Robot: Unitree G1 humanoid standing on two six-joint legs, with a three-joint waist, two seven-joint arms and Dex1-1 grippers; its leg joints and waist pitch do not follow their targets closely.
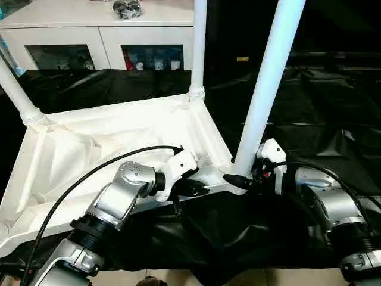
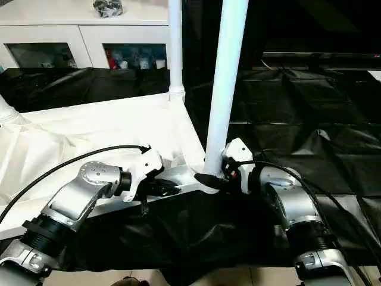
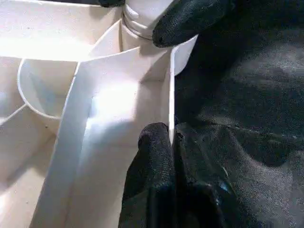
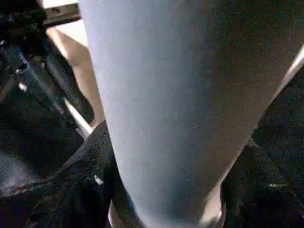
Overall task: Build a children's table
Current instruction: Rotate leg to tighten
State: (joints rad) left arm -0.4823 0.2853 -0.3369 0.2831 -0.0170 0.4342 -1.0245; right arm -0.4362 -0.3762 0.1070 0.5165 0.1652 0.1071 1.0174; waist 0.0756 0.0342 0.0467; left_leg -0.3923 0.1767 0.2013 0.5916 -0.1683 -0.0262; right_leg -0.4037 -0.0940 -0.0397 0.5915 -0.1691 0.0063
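The white tabletop [image 1: 119,137] lies upside down on a black sheet, ribs facing up. Three white legs stand in its corner sockets: one at the far left [image 1: 18,95], one at the back [image 1: 198,47], and one at the near right corner [image 1: 268,83]. My left gripper [image 1: 202,189] is shut on the tabletop's thin front rim [image 3: 168,95], just left of that near corner. My right gripper [image 1: 241,180] reaches in from the right and clasps the base of the near leg [image 4: 180,104]. One of its black fingers [image 3: 190,19] touches the leg's collar at the socket.
A black sheet [image 1: 321,113] covers the surface around and to the right of the tabletop. A white cabinet with glass doors [image 1: 89,36] stands behind, with a small dark object [image 1: 127,8] on top. Pale floor [image 1: 286,277] lies below the front edge.
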